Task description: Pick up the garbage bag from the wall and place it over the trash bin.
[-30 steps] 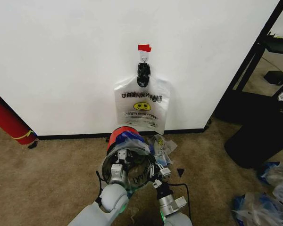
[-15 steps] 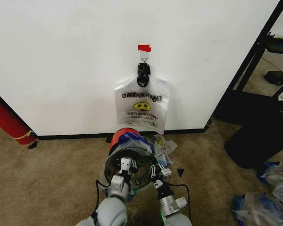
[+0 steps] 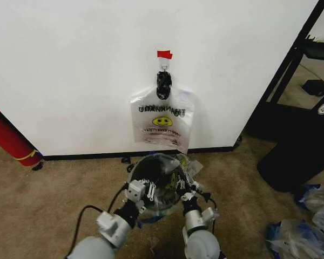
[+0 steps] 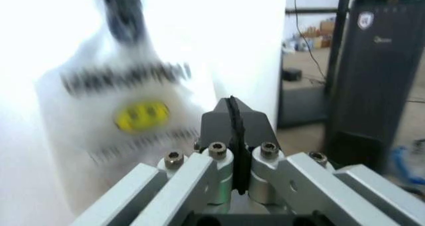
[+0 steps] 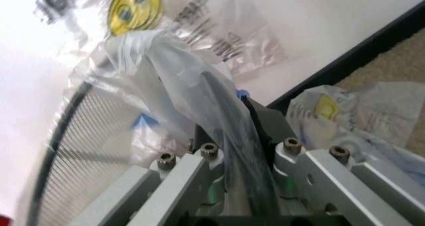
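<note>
Far left, a long red cylinder (image 3: 8,137) leans at the foot of the wall, well apart from the work. Next comes the left tool (image 3: 141,190), raised high at the left side of the trash bin (image 3: 130,178). In the left wrist view this tool (image 4: 232,119) is clenched, pads pressed together with nothing I can make out between them, and it looks past the bin at the wall.

In the middle, the garbage bag (image 3: 170,161) is not on the wall. It lies as loose clear film across the bin's mouth, between the two tools, with a bit of blue showing low at the bin's front. Above it, a similar smiley bag (image 3: 162,121) hangs flat from a hook under a scrap of red tape (image 3: 164,54).

Just right of the bin's mouth, the right tool (image 3: 184,192) is grasping the bag. In the right wrist view its jaws (image 5: 229,131) are clamped on a bunched fold of the plastic (image 5: 166,61), close against the bin's mesh wall (image 5: 86,151).

So the right arm has the bag, its mouth running side to side across the rim — by my reading the left side wants spreading, and the left tool is nearer. More bags (image 3: 193,164) lie on the floor just beside the bin, and a big black cylinder (image 3: 302,156) stands far right.
</note>
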Robot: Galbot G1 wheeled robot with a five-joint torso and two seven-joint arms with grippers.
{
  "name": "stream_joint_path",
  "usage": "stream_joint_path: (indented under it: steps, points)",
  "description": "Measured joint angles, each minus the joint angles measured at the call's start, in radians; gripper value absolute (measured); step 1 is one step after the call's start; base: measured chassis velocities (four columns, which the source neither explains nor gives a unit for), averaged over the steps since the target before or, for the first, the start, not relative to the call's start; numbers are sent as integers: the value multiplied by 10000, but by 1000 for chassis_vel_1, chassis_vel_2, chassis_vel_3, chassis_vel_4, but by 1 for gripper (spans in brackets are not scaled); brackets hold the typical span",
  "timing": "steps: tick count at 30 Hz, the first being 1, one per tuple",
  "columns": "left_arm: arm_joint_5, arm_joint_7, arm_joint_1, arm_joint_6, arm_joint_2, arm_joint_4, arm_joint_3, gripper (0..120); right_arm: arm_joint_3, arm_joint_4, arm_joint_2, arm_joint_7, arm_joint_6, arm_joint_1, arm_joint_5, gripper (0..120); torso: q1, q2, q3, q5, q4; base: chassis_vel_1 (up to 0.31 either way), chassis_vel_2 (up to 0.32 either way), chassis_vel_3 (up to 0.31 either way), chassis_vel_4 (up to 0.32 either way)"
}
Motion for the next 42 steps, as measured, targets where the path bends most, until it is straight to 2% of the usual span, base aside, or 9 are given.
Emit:
stream_joint_path:
  steps: [3,8,17,20,23,25,31,33,42]
  points:
    - [312,-652,-6,-110,315,448,-407,0,33,143,-21,33,-41,-15,155,0,0,0,0,-8,1,0,0,0,0]
    - [-118,-1079,226,-35,825,755,-228,0,163,315,56,176,-42,-39,423,0,0,0,0,-10,3,0,0,0,0]
    - [-1230,-1786,646,973,947,570,111,32,593,727,70,129,119,-111,738,0,0,0,0,-9,1,0,0,0,0]
    - [-1142,-1885,856,1105,944,555,81,39,707,752,57,74,163,-114,768,0,0,0,0,-10,2,0,0,0,0]
    - [-994,-2115,1205,1391,943,499,-22,55,789,752,42,-18,233,-104,763,0,0,0,0,-10,3,0,0,0,0]
    - [-1005,-2164,1291,1467,944,464,-28,58,793,750,41,-48,252,-102,752,0,0,0,0,-10,3,0,0,0,0]
    - [-1070,-2243,1599,1612,741,517,105,84,739,691,78,-215,324,-75,567,0,0,0,0,-10,3,0,0,0,0]
    - [-1077,-2243,1600,1621,709,531,126,85,735,691,85,-229,333,-71,536,0,0,0,0,-11,3,0,0,0,0]
    - [-1145,-2237,1427,1766,548,769,215,63,727,725,91,-359,397,-100,338,0,0,0,0,-11,2,0,0,0,0]
